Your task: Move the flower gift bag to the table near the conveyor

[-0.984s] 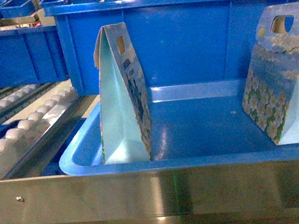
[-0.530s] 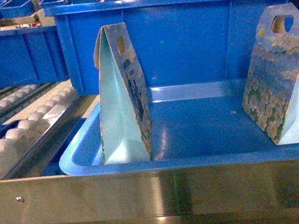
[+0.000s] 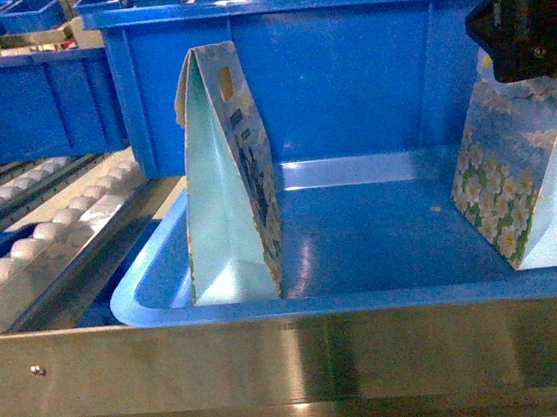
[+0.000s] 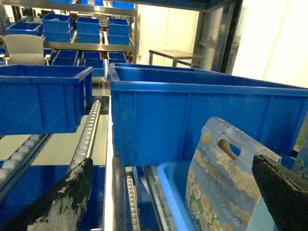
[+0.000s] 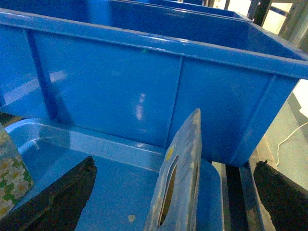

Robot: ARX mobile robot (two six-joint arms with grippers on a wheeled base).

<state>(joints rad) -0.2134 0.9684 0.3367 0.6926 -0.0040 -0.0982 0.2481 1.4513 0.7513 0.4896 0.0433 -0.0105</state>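
Observation:
Two flower gift bags stand in a shallow blue tray [image 3: 146, 284]. The right bag [image 3: 521, 171] shows daisies and cloudy sky. My right gripper [image 3: 534, 64] hangs over its top and hides the handle hole. In the right wrist view this gripper [image 5: 174, 166] is open, with the bag's top edge [image 5: 185, 159] between the fingers and touching neither. The left bag [image 3: 229, 174] stands edge-on, pale blue side forward. My left gripper [image 4: 172, 162] is open and empty, with a daisy bag [image 4: 224, 178] ahead of it, by the right finger [image 4: 284, 192]. White conveyor rollers [image 3: 41, 246] slope at the left. The table is out of view.
A tall blue bin [image 3: 323, 72] stands right behind the tray. A steel shelf rail [image 3: 296, 357] crosses in front of it. Another blue bin [image 4: 43, 96] sits on the roller track [image 4: 89, 130] to the left, and several more fill the racks behind.
My right gripper has come down into the head view at the top right and now covers the right bag's handle. Neither bag has moved.

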